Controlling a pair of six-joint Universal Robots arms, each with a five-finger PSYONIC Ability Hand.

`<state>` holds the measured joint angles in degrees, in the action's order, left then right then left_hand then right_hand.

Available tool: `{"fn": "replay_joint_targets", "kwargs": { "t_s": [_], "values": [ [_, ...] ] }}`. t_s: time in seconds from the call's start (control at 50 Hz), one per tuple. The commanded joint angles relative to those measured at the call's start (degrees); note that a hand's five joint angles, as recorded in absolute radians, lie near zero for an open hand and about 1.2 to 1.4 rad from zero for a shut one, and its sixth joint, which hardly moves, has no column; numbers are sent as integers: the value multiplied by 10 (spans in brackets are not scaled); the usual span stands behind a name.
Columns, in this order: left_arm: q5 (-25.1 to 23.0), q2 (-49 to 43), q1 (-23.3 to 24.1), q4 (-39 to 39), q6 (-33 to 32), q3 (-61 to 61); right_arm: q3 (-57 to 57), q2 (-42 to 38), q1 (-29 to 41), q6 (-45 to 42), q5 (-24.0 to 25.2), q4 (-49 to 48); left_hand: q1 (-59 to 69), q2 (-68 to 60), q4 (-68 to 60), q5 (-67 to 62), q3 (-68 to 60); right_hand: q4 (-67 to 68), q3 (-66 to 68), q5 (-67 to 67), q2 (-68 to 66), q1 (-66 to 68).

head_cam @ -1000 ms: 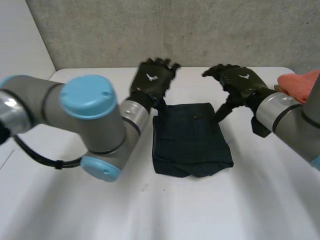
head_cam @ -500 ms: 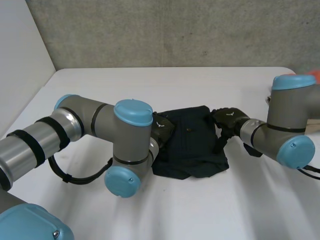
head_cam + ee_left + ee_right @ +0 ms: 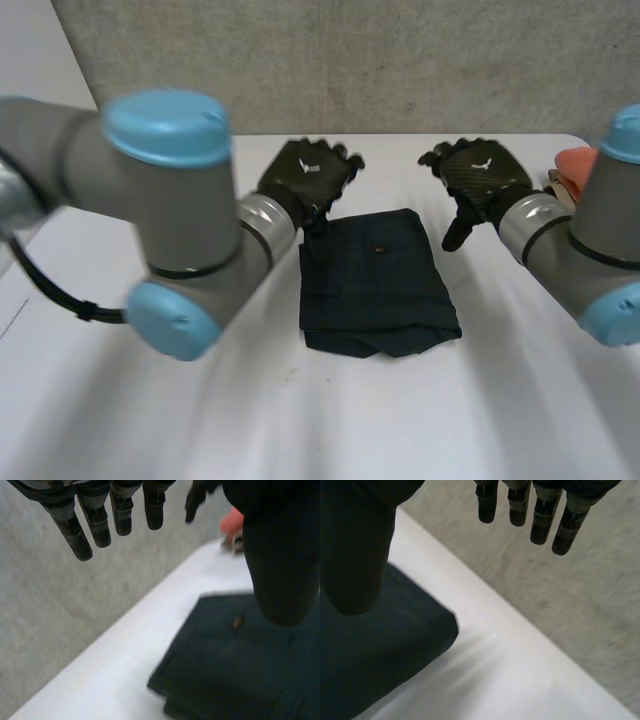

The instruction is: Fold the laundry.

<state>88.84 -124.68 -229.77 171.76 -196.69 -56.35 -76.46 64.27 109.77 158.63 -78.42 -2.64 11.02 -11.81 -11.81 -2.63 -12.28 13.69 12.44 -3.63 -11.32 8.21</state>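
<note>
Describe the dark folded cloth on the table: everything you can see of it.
The dark cloth is a navy fabric with a faint check, folded into a rough rectangle; stacked layers show along its near edge. A small brownish spot sits near its far edge. It lies flat on the white table, between the left robot hand and the right robot hand, which hover open by its far corners; neither appears to touch it.

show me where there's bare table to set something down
Bare white table: the near side of the folded dark navy cloth, and the far gap between the left hand and right hand. Crowded: the cloth's far corners beside both hands; orange cloth far right.
</note>
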Motion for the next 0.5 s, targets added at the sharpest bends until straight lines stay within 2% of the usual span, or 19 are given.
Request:
{"fn": "replay_joint_targets", "kwargs": {
  "t_s": [0.02, 0.12, 0.16, 0.26, 0.5],
  "values": [
    [-144, 150, -35, -3, 56, -115, -150, 93, 14, 0, -18, -37, 2, 6, 6, 14, 11, -37, -24, 36, 13, 18],
    [-218, 209, -56, -13, 85, -153, -229, 92, 43, 1, -16, -95, 2, 6, 6, 14, 11, -37, -24, 36, 13, 18],
    [-243, 224, -70, -14, 105, -162, -265, 89, 54, 0, -15, -148, 2, 6, 6, 14, 11, -37, -24, 36, 13, 18],
    [-256, 228, -77, -14, 126, -163, -295, 24, 80, -12, -20, -238, 4, 4, 4, 12, 9, -37, -24, 36, 13, 18],
    [-252, 221, -74, -14, 126, -166, -252, -62, 96, -66, -20, -304, 7, 1, 1, 9, 5, -37, -24, 36, 13, 18]
  ]
}}
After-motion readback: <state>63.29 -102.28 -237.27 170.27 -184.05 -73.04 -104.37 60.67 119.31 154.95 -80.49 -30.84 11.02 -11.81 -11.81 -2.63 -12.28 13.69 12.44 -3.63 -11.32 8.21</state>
